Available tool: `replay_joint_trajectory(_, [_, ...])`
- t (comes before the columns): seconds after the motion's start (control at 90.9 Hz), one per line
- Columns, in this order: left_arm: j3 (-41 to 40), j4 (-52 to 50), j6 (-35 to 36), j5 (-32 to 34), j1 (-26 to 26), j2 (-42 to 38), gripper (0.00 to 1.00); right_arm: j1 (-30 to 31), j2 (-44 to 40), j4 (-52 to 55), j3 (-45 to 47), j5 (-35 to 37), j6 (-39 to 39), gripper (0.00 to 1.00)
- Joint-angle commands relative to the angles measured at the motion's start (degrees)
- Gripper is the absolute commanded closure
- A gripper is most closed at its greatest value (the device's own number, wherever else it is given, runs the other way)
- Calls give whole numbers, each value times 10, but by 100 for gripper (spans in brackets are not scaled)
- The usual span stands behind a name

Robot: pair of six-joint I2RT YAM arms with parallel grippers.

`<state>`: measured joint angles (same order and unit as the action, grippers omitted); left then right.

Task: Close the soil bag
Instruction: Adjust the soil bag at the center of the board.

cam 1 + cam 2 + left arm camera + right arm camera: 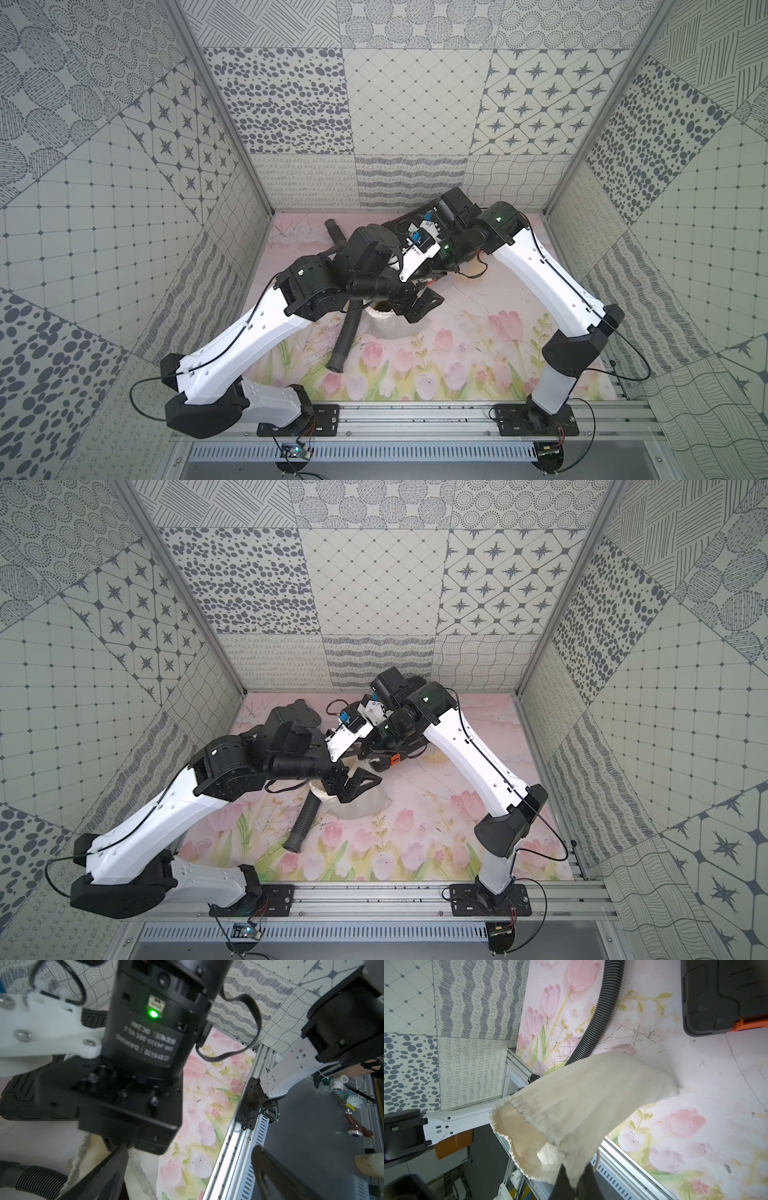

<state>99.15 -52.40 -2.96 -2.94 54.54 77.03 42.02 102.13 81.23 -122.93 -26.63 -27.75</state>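
The soil bag is a soft, off-white cloth sack. Its top edge is caught in the right pincer, whose two dark fingers are squeezed together on a fold of the cloth. The bag droops away from that pincer, and its far end rests on the flowery mat. The mouth of the bag is not pulled tight. It gapes wide just beside the right pincer, and I can see right into it. A thin pale cord dangles next to one of the fingers.

The left pincer is spread wide, with nothing between its fingers. In a top view it hangs just over the mouth of the bag. One of its fingers is very close to the frilly edge of the bag. That spot is blurry, so I cannot tell if they touch.

A black bumpy hose lies on the mat. One end of it slips behind the bag, on the side away from the right pincer. Farther from that pincer, past the bag and apart from it, sits a black case with an orange clip on its edge.
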Motion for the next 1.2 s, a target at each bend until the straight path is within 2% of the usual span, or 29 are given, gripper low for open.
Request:
replay_joint_trajectory(0.0, [-12, -16, 71, 3, 15, 3, 3, -1, -3, -27, -24, -1, -17, 100])
replay_joint_trajectory(0.308, [-96, 20, 129, 165, 20, -23, 3, 0, -5, -27, -35, -14, -22, 100])
replay_joint_trajectory(0.462, [-122, 80, 150, 260, 21, -41, 3, 2, -7, -27, -31, -17, -22, 100])
replay_joint_trajectory(0.737, [-126, 87, 177, 311, 20, -14, 4, 9, -3, -29, -45, -22, -26, 100])
replay_joint_trajectory(0.825, [-121, 67, 177, 305, 9, -6, 17, 10, -11, -26, -40, -18, -24, 100])
replay_joint_trajectory(0.88, [-122, 55, 175, 262, -2, -12, 34, 9, -17, -26, -35, -18, -22, 100])
replay_joint_trajectory(0.957, [-132, 50, 172, 233, -10, -21, 64, 7, -23, -24, -28, -23, -17, 100])
replay_joint_trajectory(1.023, [-134, 36, 176, 216, -17, -29, 79, 7, -26, -24, -23, -22, -15, 100])
replay_joint_trajectory(1.1, [-138, 25, 188, 195, -21, -42, 89, 5, -30, -24, -19, -22, -13, 100])
replay_joint_trajectory(1.188, [-145, 19, 195, 174, -27, -54, 92, 4, -29, -24, -22, -25, -11, 100])
